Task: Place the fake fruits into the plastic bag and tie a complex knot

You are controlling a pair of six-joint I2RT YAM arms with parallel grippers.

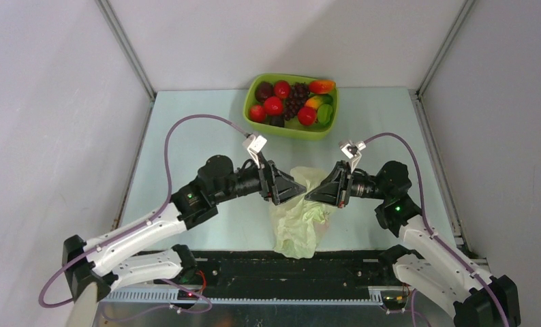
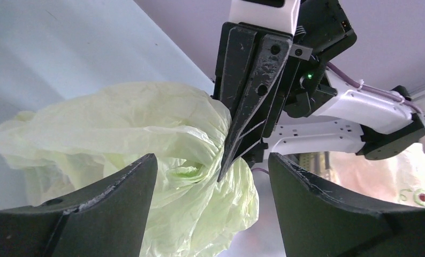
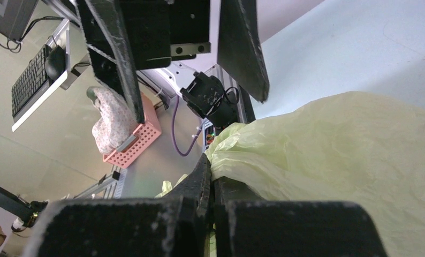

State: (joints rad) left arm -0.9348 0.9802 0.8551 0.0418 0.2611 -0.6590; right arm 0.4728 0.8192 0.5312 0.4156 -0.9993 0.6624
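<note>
Now pinching a fold of the plastic bag [image 1: 298,225] with the right pincer [image 3: 210,161], fingers pressed fully together on the crinkled film. Gaping wide with the left pincer [image 2: 211,158] directly opposite, gripping nothing, the bag's bunched top and the right pincer's tip sitting between its two fingers. Letting the rest of the bag sag below both pincers onto the worktop [image 1: 186,122]. Leaving the fake fruits [image 1: 274,105] lying in the tray [image 1: 302,131], well beyond both pincers and apart from the bag.
</note>
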